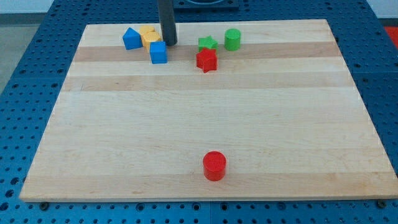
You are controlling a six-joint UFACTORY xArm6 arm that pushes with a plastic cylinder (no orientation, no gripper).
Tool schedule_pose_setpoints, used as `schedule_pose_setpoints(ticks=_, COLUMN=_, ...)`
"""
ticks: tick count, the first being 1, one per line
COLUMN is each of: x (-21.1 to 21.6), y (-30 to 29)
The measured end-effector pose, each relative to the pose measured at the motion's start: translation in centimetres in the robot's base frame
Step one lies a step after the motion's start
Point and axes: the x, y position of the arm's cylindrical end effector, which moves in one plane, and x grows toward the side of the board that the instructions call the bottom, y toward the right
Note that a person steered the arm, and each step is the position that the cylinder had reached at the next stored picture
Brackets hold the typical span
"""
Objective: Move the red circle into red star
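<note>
The red circle (214, 165) lies near the view's bottom, a little right of centre. The red star (206, 60) lies near the view's top centre, far above the circle. My tip (169, 43) is at the view's top, just above and right of a blue cube (158, 53) and left of the red star. It is far from the red circle.
A green star (208, 43) sits just above the red star, with a green cylinder (232, 38) to its right. A blue triangular block (131, 38) and a yellow block (149, 35) lie left of my tip. The wooden board (199, 124) rests on a blue perforated table.
</note>
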Motion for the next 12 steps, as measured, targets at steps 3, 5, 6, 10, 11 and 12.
schedule_pose_setpoints(ticks=3, x=-2.9, y=13.4)
schedule_pose_setpoints(ticks=5, x=-2.4, y=17.3)
schedule_pose_setpoints(ticks=6, x=-1.3, y=16.7)
schedule_pose_setpoints(ticks=10, x=1.2, y=20.5)
schedule_pose_setpoints(ticks=11, x=7.0, y=21.5)
schedule_pose_setpoints(ticks=12, x=14.0, y=21.5)
